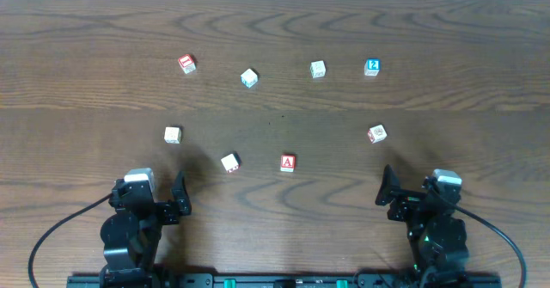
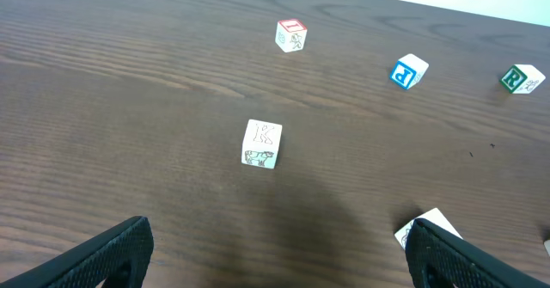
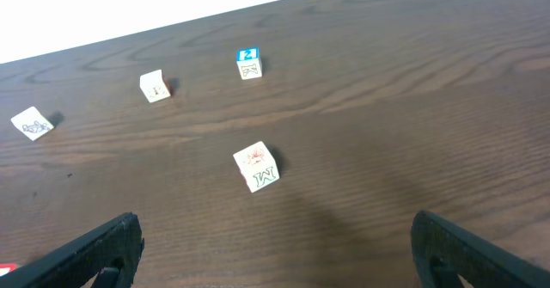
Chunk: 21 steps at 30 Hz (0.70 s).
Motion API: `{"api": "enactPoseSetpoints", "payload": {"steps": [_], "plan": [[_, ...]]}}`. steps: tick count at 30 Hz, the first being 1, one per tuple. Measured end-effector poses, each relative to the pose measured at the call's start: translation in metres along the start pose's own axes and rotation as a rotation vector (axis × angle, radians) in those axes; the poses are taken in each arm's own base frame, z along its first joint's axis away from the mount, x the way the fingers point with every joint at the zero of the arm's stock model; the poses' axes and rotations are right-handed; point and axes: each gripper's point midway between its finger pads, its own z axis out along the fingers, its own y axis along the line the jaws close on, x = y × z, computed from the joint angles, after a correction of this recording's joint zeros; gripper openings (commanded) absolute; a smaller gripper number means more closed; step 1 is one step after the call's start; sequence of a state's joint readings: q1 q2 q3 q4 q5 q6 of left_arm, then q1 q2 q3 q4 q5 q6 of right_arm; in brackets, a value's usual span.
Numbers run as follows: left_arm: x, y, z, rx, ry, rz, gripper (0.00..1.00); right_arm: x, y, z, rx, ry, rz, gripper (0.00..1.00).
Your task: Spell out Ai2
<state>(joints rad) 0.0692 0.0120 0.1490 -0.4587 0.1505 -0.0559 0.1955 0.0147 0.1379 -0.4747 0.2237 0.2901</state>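
Left hand [image 2: 277,228] and right hand [image 3: 275,221] are both raised above the near edge of the dark wood-grain worktop [image 1: 275,30]. Each is holding its 2 black fingers spread wide and gripping nothing.

Straight ahead of the left hand, a white wooden cube with black line drawings [image 2: 262,144] is sitting apart from the fingers. Further ahead, a red-topped white cube [image 2: 291,35] is lying well out on the worktop. Its letter is looking like an I, though it is showing too small to be sure. Ahead and to that hand's right, a white cube with a blue p [image 2: 408,71] and a white cube with a green R [image 2: 522,79] are lying well out. Another white cube [image 2: 427,226] is showing partly from behind the right finger.

Just ahead of the right hand, a white cube with a green M [image 3: 256,166] is sitting turned at an angle. Well beyond it, a blue-topped white cube marked 2 [image 3: 248,64] is lying almost straight ahead of that hand.

A red wooden cube with a white A [image 1: 287,162] is lying ahead of both hands and roughly between them, touching neither. All 8 cubes are sitting apart from one another.
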Motion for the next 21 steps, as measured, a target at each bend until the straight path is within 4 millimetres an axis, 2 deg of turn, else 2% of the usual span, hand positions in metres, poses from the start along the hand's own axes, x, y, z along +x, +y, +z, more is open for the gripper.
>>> {"api": "enactPoseSetpoints", "payload": {"steps": [21], "plan": [[-0.0006,0.0034,0.0000,-0.020,-0.003,-0.004,0.95,-0.0001,0.0000,0.0000,0.000,0.000,0.000,0.99]]}}
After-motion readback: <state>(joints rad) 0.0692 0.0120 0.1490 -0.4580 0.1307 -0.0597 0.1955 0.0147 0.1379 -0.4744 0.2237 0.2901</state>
